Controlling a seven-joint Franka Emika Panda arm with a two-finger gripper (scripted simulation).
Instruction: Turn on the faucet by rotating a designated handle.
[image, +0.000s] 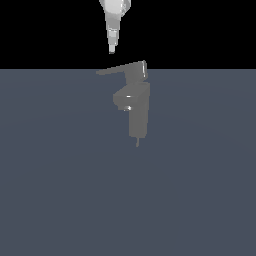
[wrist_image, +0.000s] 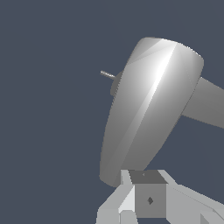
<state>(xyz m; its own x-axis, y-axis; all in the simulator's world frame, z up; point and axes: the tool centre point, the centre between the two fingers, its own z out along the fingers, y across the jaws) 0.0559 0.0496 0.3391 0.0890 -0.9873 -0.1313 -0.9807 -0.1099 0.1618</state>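
The grey blocky faucet (image: 139, 116) stands in the middle of the exterior view, with its stubby spout (image: 122, 98) pointing to the exterior view's left. The handle (image: 117, 70) is a thin flat lever that runs from the top cap out to the exterior view's left. My gripper (image: 111, 49) hangs tip down just above the lever's free end, not touching it. Its fingers look pressed together and hold nothing. In the wrist view the gripper (wrist_image: 148, 199) sits close over a large shiny grey curved surface of the faucet (wrist_image: 148, 109).
The floor (image: 60, 190) is a flat blue-grey plane around the faucet. A thin pin (image: 137, 142) sticks out at the base of the column; it also shows in the wrist view (wrist_image: 107, 74).
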